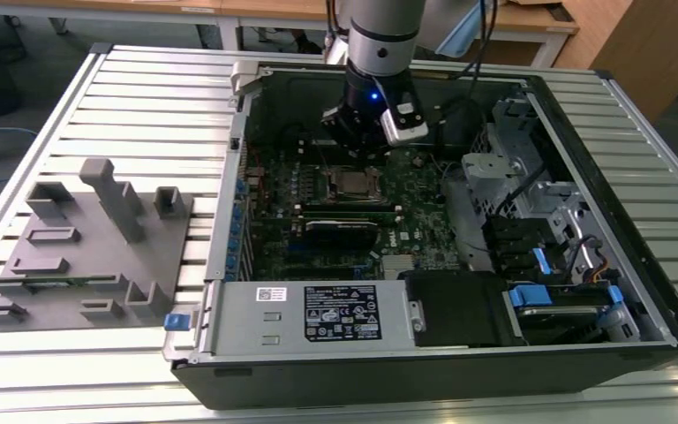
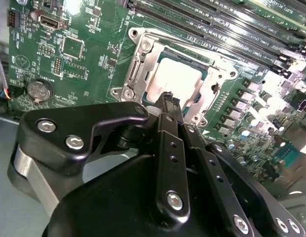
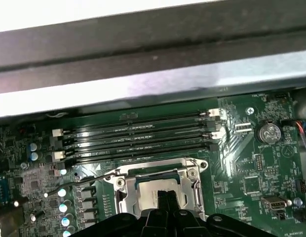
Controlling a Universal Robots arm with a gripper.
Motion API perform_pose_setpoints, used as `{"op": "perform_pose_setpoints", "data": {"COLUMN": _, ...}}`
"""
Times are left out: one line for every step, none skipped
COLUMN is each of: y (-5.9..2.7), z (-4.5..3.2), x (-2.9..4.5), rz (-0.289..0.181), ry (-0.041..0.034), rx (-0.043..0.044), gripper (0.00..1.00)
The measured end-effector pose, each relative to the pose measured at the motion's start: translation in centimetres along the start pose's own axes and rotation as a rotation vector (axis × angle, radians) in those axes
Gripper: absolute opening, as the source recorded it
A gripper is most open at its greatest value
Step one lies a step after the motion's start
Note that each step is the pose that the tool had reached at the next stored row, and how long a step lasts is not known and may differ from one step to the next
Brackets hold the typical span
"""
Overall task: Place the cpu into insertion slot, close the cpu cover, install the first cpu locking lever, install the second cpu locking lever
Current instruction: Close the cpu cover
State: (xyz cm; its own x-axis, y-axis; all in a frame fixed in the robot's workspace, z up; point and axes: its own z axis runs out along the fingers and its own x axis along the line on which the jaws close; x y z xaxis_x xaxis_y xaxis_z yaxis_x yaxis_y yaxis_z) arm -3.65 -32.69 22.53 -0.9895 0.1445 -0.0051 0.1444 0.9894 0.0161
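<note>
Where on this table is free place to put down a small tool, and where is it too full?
Free, in the exterior view: the ribbed table above the grey fixture, left of the computer case; also the strip below the fixture. Crowded: inside the case, where the gripper hangs over the cpu, with cables and drive bays at the exterior view's right.

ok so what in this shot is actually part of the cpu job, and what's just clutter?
Job:
cpu, already seated
cpu cover, framing it
gripper, right over both

Lying about:
grey fixture block, exterior view's left
memory slots
coin battery
power supply
</note>
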Motion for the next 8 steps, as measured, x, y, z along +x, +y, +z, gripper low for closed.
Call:
{"op": "perform_pose_setpoints", "data": {"y": -0.01, "z": 0.04, "x": 0.07, "rz": -0.003, "ry": 0.0001, "rx": -0.0001, "gripper": 0.1}}
{"op": "perform_pose_setpoints", "data": {"y": -0.01, "z": 0.09, "x": 0.13, "rz": -0.006, "ry": 0.0001, "rx": -0.0002, "gripper": 0.1}}
{"op": "perform_pose_setpoints", "data": {"y": -0.02, "z": 0.14, "x": 0.2, "rz": -0.008, "ry": 0.0001, "rx": -0.0002, "gripper": 0.1}}
{"op": "perform_pose_setpoints", "data": {"y": -0.04, "z": 0.19, "x": 0.26, "rz": -0.011, "ry": 0.0002, "rx": -0.0001, "gripper": 0.1}}
{"op": "perform_pose_setpoints", "data": {"y": -0.05, "z": 0.25, "x": 0.33, "rz": -0.014, "ry": 0.0003, "rx": -0.0002, "gripper": 0.1}}
{"op": "perform_pose_setpoints", "data": {"y": -0.06, "z": 0.33, "x": 0.39, "rz": -0.018, "ry": 0.0003, "rx": -0.0002, "gripper": 0.1}}
{"op": "perform_pose_setpoints", "data": {"y": -0.07, "z": 0.43, "x": 0.44, "rz": -0.022, "ry": 0.0004, "rx": -0.0002, "gripper": 0.1}}
{"op": "perform_pose_setpoints", "data": {"y": -0.08, "z": 0.55, "x": 0.49, "rz": -0.026, "ry": 0.0004, "rx": -0.0003, "gripper": 0.1}}
